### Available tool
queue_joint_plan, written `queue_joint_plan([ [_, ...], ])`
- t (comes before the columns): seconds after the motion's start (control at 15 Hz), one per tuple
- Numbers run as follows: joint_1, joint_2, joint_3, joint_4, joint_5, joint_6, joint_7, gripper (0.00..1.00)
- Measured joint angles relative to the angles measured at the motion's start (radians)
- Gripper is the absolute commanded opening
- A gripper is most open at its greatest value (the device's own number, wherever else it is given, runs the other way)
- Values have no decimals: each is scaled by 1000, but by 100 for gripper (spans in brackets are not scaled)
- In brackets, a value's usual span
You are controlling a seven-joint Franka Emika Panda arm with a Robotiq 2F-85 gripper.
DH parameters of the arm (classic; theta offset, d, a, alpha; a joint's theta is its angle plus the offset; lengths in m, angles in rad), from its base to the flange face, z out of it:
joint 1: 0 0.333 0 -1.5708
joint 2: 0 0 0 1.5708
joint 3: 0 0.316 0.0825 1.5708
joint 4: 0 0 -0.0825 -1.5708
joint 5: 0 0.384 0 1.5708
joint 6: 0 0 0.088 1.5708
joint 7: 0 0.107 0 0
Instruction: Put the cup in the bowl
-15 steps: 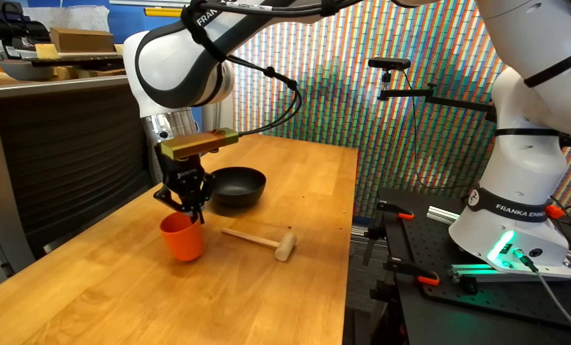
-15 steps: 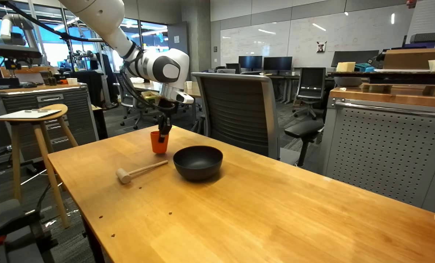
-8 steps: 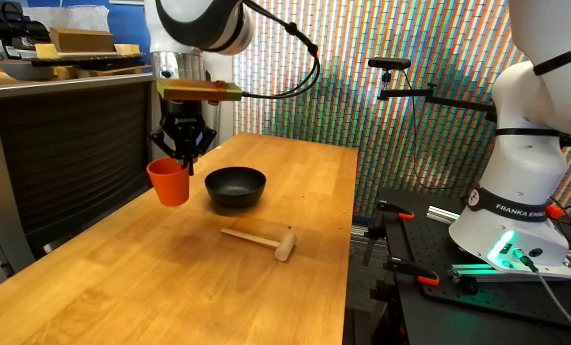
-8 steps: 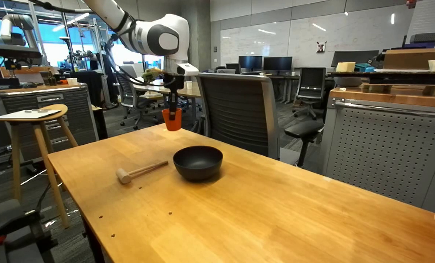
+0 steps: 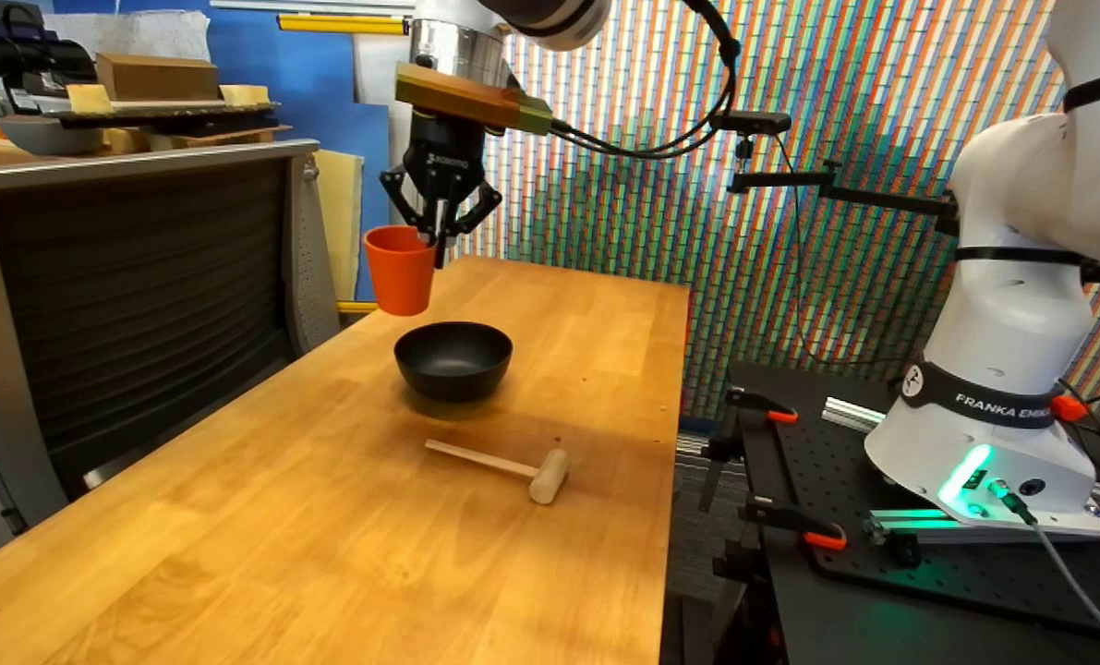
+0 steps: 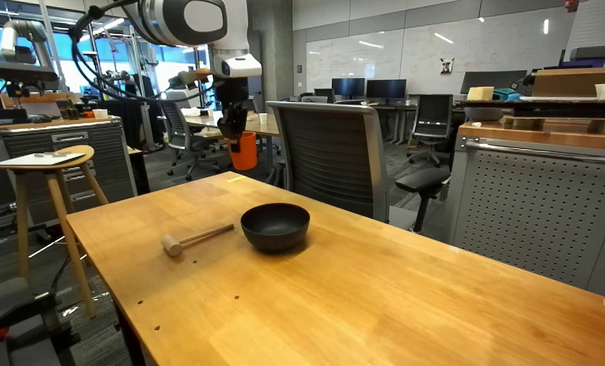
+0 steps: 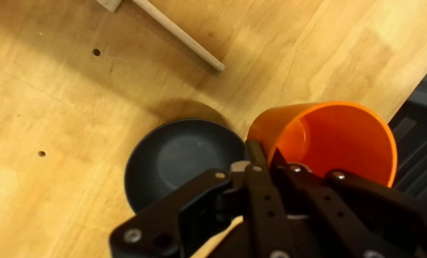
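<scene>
My gripper (image 5: 438,247) is shut on the near wall of the orange-red cup (image 5: 400,275). One finger is inside the cup and one outside. In the wrist view the gripper (image 7: 265,152) pinches the rim, and the open mouth of the cup (image 7: 346,139) faces the camera. The cup (image 6: 245,152) hangs well above the table in both exterior views, slightly tilted. The black bowl (image 5: 453,368) stands upright and empty on the table, lower than the cup and a little to one side. The bowl also shows in an exterior view (image 6: 275,231) and in the wrist view (image 7: 184,157), partly behind the gripper.
A wooden mallet (image 5: 548,474) lies on the wooden table (image 5: 531,591) near the bowl. It also shows in an exterior view (image 6: 172,245). A dark chair (image 6: 332,157) stands against the table's long edge. The robot's base (image 5: 984,443) is beyond the opposite edge.
The gripper has lifted the cup from low at the table to well above it and carried it sideways toward the bowl. The bowl and mallet have not moved.
</scene>
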Motion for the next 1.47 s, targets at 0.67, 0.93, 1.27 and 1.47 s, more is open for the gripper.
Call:
queue_joint_plan([
  [0.67, -64, -94, 2, -358, -97, 339, 310, 2],
  [0.93, -69, -47, 1, -361, -146, 402, 360, 2],
  [1.27, -70, 21, -3, -351, -150, 451, 367, 2],
  [1.47, -76, 61, -4, -338, -141, 473, 362, 2],
])
